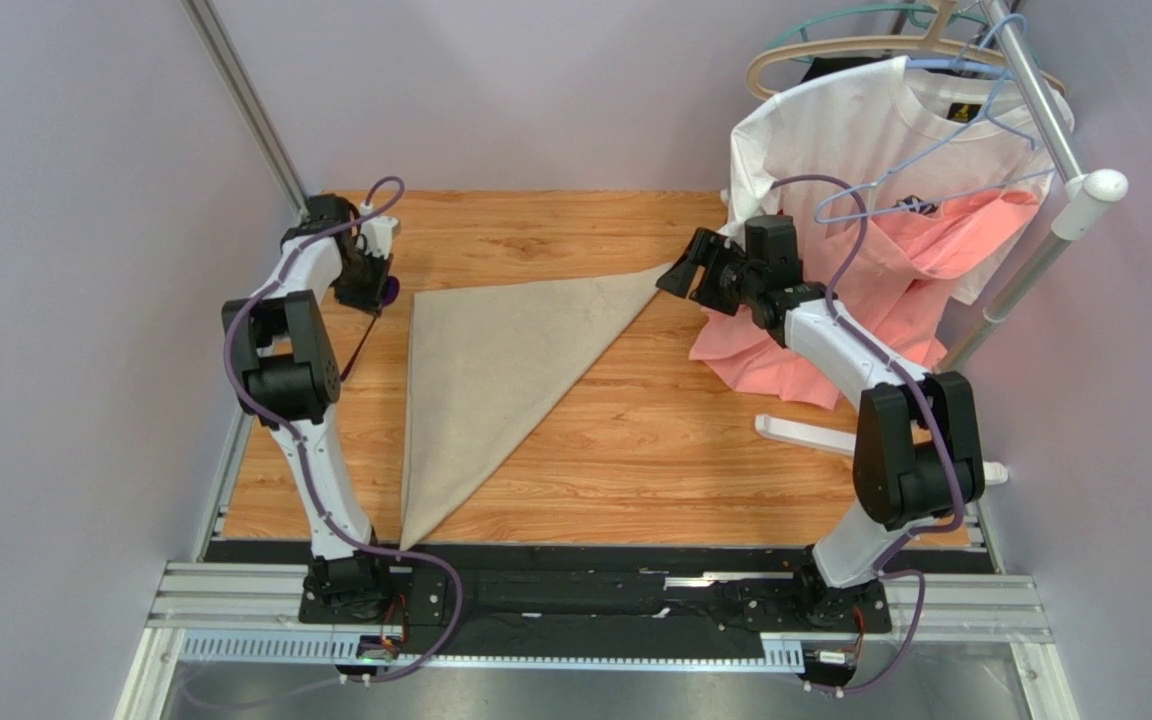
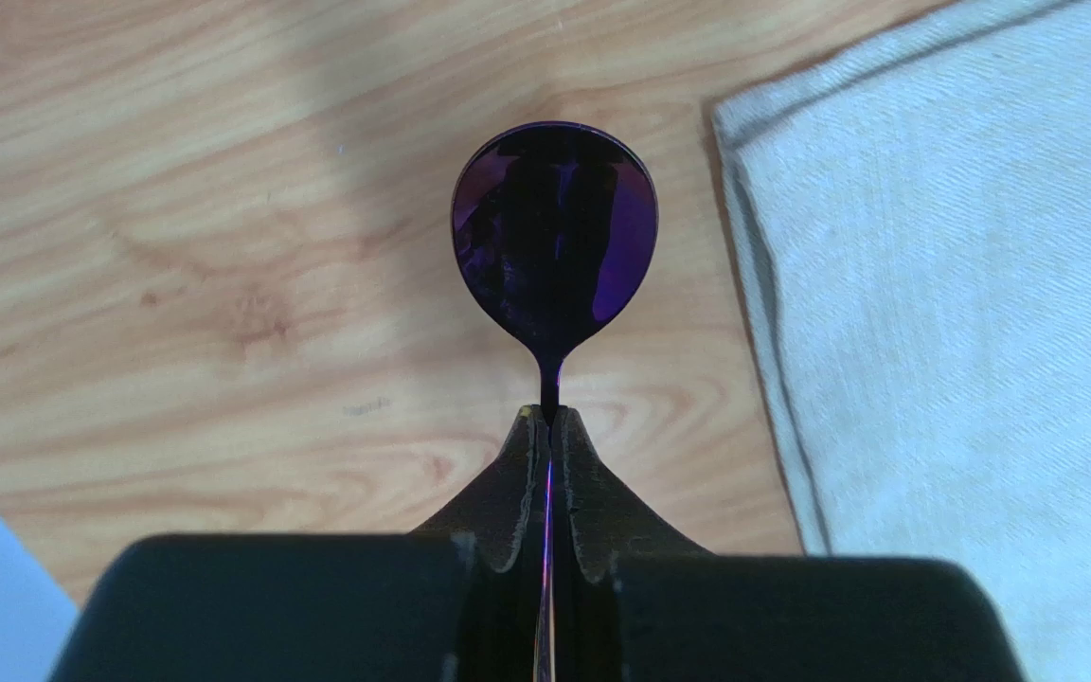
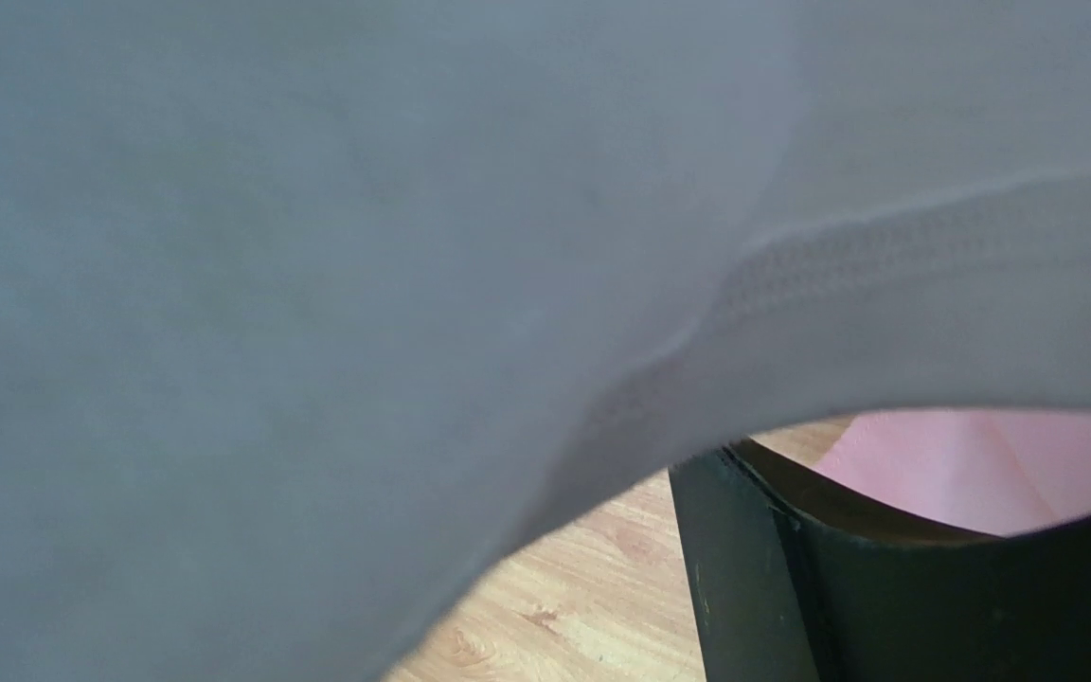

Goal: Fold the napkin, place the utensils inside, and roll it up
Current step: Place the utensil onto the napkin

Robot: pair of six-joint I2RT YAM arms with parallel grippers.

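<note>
Already folded, by the look of it: napkin [image 1: 492, 375], flat on the table [image 1: 657, 450] as one triangle, long edge running 2 to 7 on the lower right, sharp tip aimed at 2 o'clock.

Placing only just begun. Left gripper [image 2: 549, 426], off the cloth's upper corner at about 10 o'clock, clenched tight on the thin handle of a purple spoon [image 2: 554, 235]. Holds the bowl out ahead over bare wood, beside the napkin's hem at 3 o'clock and not yet on it. No other utensils visible anywhere.

Right gripper [image 1: 687, 275] at the triangle's 2 o'clock tip, jaws spread, nothing visibly between them. Cannot tell whether touching the cloth. Wrist view there mostly smothered by the white T-shirt [image 3: 366, 284], with a slip of pink garment [image 3: 978, 469] at 4 o'clock.

Left to do, as a judgement: carry the spoon over the cloth, lay it down, let go, then roll the whole bundle. Roughly a third of the way through.
</note>
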